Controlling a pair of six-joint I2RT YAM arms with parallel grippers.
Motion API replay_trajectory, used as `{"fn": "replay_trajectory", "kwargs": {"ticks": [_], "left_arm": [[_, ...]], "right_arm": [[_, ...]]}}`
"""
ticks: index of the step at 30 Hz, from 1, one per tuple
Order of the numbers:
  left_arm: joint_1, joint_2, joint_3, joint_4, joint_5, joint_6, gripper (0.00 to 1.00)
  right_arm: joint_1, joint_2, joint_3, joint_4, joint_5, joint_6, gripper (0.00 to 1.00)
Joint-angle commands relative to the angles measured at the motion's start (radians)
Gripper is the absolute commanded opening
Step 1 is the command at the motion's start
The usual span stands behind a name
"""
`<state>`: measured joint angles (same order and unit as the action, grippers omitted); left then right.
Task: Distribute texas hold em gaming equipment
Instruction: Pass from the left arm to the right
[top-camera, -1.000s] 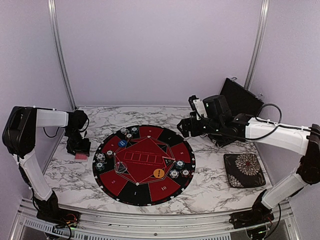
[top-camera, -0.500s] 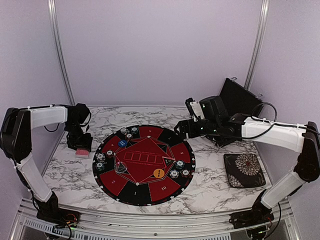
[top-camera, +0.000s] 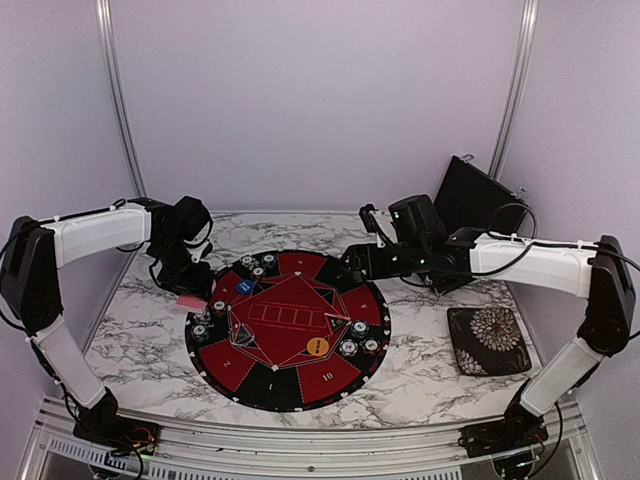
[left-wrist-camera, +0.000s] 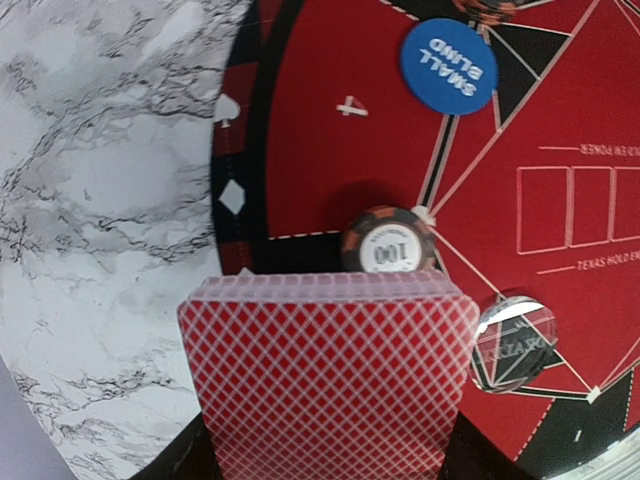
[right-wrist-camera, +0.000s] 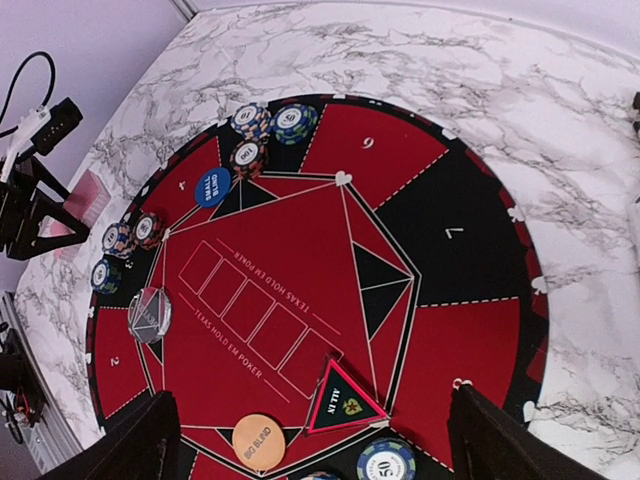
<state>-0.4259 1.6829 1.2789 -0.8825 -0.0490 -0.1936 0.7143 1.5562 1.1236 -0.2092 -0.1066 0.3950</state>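
The left gripper (top-camera: 190, 297) grips a deck of pink-red-backed playing cards (left-wrist-camera: 325, 375) at the 9 o'clock rim of the round red-and-black felt poker mat (top-camera: 290, 385) on the marble-patterned table (top-camera: 430, 375). Seat 4 lies just beyond the deck's leading edge, toward 3 o'clock. The right gripper (top-camera: 350, 258) hangs wide open and empty over the 1 o'clock rim, farther from that seat.

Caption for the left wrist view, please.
Left fingers hold a red-backed card deck above the round poker mat's edge.
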Motion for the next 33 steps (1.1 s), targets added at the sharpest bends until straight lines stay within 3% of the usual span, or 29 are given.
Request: {"fn": "replay_trajectory", "kwargs": {"ticks": [1,22,33], "left_arm": [[-0.058,-0.015,0.057,-0.054,0.022,-0.004,0.52],[-0.333,0.122,0.237,-0.112,0.086,0.064,0.52],[-0.396,0.138,0.274,-0.132,0.100,0.103,0.52]], "right_arm": [[-0.005,0.034,0.051,0.028,-0.086,0.047,0.90],[-0.011,0.189,0.117,0.110,-0.365,0.168,0.88],[-0.022,0.323,0.096,0.329,-0.638,0.349,0.83]]}}
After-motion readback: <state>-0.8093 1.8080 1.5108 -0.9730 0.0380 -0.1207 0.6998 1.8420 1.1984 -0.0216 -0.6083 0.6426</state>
